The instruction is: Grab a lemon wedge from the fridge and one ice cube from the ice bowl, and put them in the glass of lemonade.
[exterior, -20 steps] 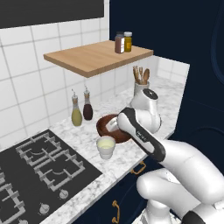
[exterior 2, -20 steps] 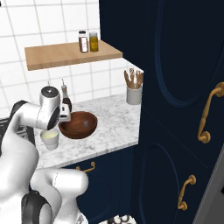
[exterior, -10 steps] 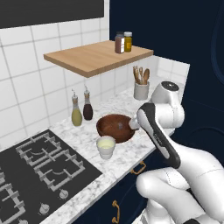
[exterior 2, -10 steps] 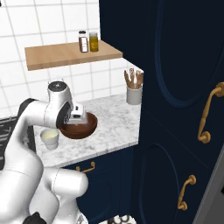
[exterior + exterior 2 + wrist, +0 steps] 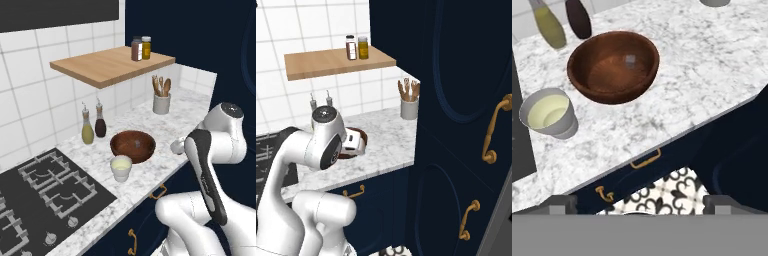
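The dark reddish-brown ice bowl (image 5: 612, 67) stands on the marble counter with one pale ice cube (image 5: 630, 60) in it. Left of it is the glass of lemonade (image 5: 548, 114), a whitish cup of pale yellow-green liquid; from the left base it is the cup (image 5: 121, 167) in front of the bowl (image 5: 132, 145). My gripper (image 5: 639, 206) hangs open and empty beyond the counter's front edge, above the floor, its fingertips (image 5: 561, 203) far apart. In the right base view my hand (image 5: 353, 142) covers part of the bowl. The lemon wedge and the fridge are out of view.
Two bottles (image 5: 93, 127) stand behind the bowl, a grey utensil holder (image 5: 161, 102) with wooden spoons at the counter's far end. A wooden shelf (image 5: 110, 65) with two jars hangs above. A black stove (image 5: 45, 190) lies left. Tall navy cabinet doors (image 5: 456, 100) with brass handles rise at right.
My arm has swung right and back, from over the cup and bowl to past the counter's front edge. Bowl and cup have stayed in place.
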{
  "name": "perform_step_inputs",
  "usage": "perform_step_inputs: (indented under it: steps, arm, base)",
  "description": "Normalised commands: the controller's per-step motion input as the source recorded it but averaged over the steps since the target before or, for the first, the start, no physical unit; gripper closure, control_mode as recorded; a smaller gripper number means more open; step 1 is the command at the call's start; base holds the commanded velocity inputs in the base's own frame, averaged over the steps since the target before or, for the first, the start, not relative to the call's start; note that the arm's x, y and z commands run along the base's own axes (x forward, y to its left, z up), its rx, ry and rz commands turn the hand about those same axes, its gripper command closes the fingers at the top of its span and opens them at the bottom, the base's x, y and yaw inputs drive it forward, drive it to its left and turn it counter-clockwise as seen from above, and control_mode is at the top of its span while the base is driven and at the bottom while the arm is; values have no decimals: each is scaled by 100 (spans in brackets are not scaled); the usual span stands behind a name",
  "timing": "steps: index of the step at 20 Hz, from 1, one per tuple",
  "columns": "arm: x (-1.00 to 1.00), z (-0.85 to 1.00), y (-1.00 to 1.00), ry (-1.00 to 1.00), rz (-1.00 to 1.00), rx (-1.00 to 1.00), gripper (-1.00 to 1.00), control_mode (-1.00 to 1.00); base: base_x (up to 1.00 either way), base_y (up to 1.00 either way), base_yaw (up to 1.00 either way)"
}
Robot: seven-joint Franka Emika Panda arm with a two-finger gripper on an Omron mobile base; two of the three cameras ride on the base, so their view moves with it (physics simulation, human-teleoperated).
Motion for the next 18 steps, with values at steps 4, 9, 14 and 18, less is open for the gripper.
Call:
perform_step_inputs:
  steps: [4,9,14,18]
  arm:
    - [0,0,0,0,0,0,-100,-100]
    - [-4,0,0,0,0,0,-100,-100]
    - [0,0,0,0,0,0,-100,100]
    - [0,0,0,0,0,0,-100,100]
  base:
    - [0,0,0]
    - [0,0,0]
    - [-89,8,-37]
    - [-77,19,-76]
